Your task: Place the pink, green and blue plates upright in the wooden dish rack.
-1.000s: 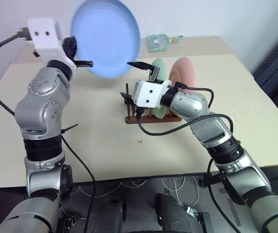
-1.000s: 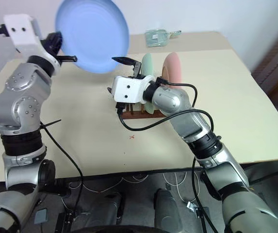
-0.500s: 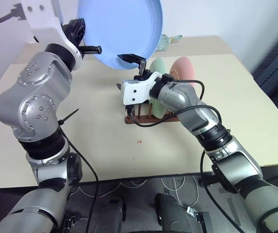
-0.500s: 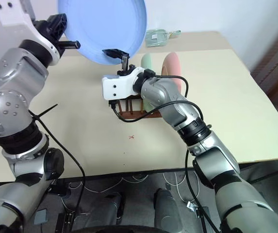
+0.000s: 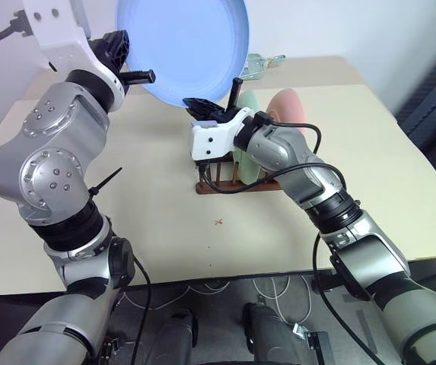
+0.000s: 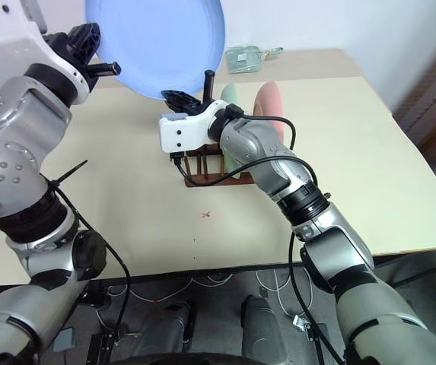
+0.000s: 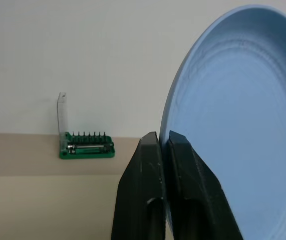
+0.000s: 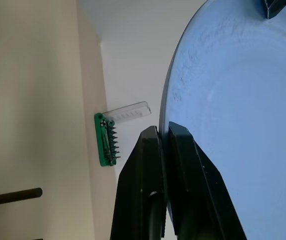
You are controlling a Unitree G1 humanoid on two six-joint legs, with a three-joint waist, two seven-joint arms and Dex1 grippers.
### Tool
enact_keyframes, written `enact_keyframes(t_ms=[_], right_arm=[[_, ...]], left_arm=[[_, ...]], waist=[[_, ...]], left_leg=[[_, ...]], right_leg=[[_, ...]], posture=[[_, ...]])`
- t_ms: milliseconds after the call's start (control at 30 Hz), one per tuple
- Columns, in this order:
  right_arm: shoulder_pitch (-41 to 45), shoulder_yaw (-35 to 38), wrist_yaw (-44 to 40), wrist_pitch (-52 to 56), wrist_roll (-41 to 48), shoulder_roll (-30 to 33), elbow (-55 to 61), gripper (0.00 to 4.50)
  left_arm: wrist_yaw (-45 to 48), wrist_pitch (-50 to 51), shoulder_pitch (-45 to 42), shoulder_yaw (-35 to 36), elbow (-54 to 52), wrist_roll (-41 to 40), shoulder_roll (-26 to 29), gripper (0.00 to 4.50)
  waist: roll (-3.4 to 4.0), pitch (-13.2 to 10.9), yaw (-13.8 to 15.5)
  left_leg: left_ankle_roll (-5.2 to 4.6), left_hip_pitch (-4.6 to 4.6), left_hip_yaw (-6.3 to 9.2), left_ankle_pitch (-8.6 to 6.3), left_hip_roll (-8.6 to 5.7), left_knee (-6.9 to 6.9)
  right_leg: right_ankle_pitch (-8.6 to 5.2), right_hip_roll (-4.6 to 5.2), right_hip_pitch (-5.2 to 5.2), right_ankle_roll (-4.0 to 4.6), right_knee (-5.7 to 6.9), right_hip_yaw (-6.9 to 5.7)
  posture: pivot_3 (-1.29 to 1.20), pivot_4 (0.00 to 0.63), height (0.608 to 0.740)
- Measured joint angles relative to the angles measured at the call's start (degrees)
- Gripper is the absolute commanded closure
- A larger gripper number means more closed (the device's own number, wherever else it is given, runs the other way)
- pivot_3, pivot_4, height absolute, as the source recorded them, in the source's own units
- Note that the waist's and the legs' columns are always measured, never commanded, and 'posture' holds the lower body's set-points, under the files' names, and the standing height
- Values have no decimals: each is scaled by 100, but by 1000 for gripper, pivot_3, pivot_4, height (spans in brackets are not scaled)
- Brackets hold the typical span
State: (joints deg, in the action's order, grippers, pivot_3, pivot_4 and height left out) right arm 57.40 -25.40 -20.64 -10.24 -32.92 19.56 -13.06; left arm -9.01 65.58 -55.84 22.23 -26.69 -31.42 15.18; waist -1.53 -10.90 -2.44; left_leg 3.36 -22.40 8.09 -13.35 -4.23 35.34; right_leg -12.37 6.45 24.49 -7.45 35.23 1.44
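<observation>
From the head views we've got the blue plate [image 5: 183,46] held up in the air above the bench [image 5: 400,175], both grippers pinched onto its rim: the left gripper [image 5: 138,76] on the plate's left edge, the right gripper [image 5: 202,110] on the lower edge. Green plate [image 5: 248,114] and pink plate [image 5: 288,114] already stand upright in the wooden dish rack [image 5: 229,182] mid-bench, nearer the far edge. Left wrist view: fingers [image 7: 147,200] clamped tight on the blue rim, green bit tray [image 7: 87,146] at the far edge. Right wrist view: same deal, fingers [image 8: 145,195] closed on the rim.
</observation>
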Motion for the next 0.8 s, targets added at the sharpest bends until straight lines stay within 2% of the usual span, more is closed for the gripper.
enact_keyframes(t_ms=[100, 200, 333, 367, 467, 567, 667, 800], right_arm=[[-25, 7, -3, -8, 34, -55, 60, 4500], [-96, 63, -24, -9, 123, -92, 134, 4500], [-147, 166, -118, 20, 350, -206, 182, 4500], [-228, 294, -219, 161, 672, -428, 305, 4500], [-525, 766, -528, 815, 1789, -1007, 872, 4500], [-560, 1206, -788, 1644, 2727, -1305, 1392, 4500], [-682, 1821, -888, 3164, 4322, -1908, 2222, 4500], [-869, 2324, -790, 4621, 5666, -1983, 2898, 4500]], left_arm=[[-17, -711, -17, 393, 34, -129, -329, 1644], [-290, -1348, -219, 1095, 228, -370, -489, 1644], [-280, -1968, -58, 1498, 467, -445, -179, 1644], [-15, -2158, 372, 1283, 586, -216, 424, 1644], [660, -2735, 1746, 867, 1215, 675, 1552, 1644], [1066, -3103, 2598, 543, 1803, 1166, 1763, 1644], [1992, -3714, 3513, 180, 1837, 1245, 1882, 1644], [2836, -4112, 4379, -157, 1642, 1150, 1782, 1644]], waist=[[0, 0, -2], [0, 0, -7], [-1, 0, 2], [1, 2, -43], [16, 7, -132], [6, 6, -75], [7, 5, -5], [7, 5, 38]], left_leg=[[3, 0, -1, 1, 0, 0], [5, 1, -1, 3, 2, -1], [5, 0, -2, 3, 0, 2], [5, 10, -7, 3, 3, -9], [4, 22, -10, 3, 6, -21], [-18, 6, 5, -9, 6, -9], [-20, 6, 6, -11, 11, -14], [-21, 3, 6, -12, 10, -13]], right_leg=[[0, 0, 0, 0, -1, 1], [1, 0, 0, 1, -1, 0], [1, 0, -1, 1, -2, 1], [1, -3, 0, 2, 1, 5], [0, -4, 3, 4, 17, 7], [5, -7, 4, 10, 10, 0], [5, -4, 5, 12, 4, 0], [8, -1, 6, 17, 2, -1]], posture=[[0, 150, 740], [0, 150, 740], [0, 150, 740], [0, 150, 740], [0, 150, 740], [0, 150, 740], [0, 150, 740], [0, 150, 740]])
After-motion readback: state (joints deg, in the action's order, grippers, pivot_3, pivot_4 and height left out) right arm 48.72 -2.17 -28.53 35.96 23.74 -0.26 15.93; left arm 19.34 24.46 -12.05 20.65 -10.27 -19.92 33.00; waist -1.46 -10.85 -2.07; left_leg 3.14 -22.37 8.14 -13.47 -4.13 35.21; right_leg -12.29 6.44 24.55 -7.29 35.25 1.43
